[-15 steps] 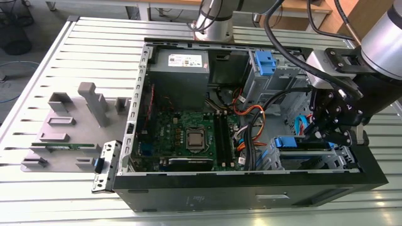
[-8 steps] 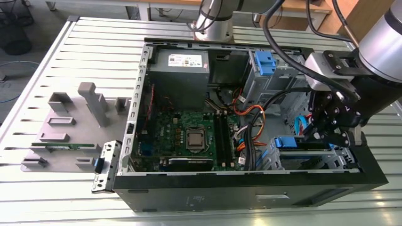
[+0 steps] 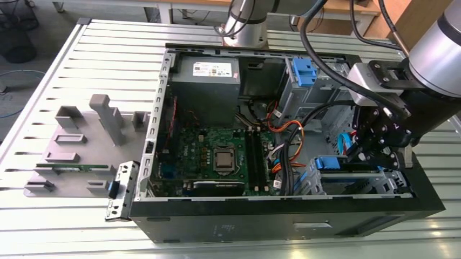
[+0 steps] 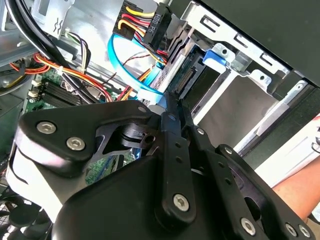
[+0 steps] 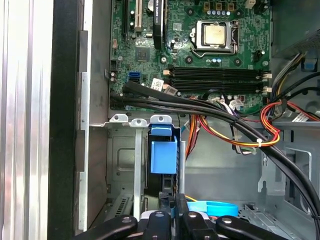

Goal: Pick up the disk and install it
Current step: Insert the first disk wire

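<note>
Open computer case [image 3: 288,216] lying on slatted table [image 3: 108,65], motherboard [image 3: 216,156] flat inside with power supply [image 3: 205,81] behind it toward arm base [image 3: 245,27]. Drive cage [image 3: 360,183] in case corner at exterior view's right, disk [image 3: 327,164] slotted in cage, gripper [image 3: 374,156] just above it, cable bundle [image 3: 288,156] between motherboard and cage. Part holder tray [image 3: 72,151] on table outside case at exterior view's left, circuit strip [image 3: 72,167] on it.

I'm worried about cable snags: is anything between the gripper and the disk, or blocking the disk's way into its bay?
Nothing visible does. The disk already sits in the drive cage, with the gripper close at its outer end. A blue cable loops beside the gripper, not across the slot.
</note>
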`<state>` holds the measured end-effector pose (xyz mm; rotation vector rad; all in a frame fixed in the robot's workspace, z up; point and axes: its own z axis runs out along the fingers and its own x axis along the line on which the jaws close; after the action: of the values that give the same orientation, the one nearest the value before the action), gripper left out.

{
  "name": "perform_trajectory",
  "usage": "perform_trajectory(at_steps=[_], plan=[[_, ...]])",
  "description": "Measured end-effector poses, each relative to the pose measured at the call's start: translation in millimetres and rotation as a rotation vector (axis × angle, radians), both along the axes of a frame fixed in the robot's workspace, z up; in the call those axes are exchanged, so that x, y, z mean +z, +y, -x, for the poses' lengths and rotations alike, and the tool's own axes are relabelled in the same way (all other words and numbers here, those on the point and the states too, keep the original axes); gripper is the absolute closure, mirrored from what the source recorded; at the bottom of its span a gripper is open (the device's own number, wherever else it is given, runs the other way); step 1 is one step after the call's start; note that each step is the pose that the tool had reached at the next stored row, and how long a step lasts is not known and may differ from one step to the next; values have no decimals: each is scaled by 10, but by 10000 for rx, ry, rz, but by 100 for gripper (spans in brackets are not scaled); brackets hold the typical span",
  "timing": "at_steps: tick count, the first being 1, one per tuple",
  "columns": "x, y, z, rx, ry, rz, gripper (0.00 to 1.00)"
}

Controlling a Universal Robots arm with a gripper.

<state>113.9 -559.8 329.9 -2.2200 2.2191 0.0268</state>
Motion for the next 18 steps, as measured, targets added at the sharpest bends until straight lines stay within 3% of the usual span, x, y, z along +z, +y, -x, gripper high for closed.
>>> perform_trajectory(at_steps=[9, 10, 14, 18], plan=[[-11, 0, 0, 0, 0, -15, 83], [-11, 0, 0, 0, 0, -15, 77], [-2, 0, 0, 0, 0, -9, 77], [101, 0, 0, 0, 0, -11, 77]])
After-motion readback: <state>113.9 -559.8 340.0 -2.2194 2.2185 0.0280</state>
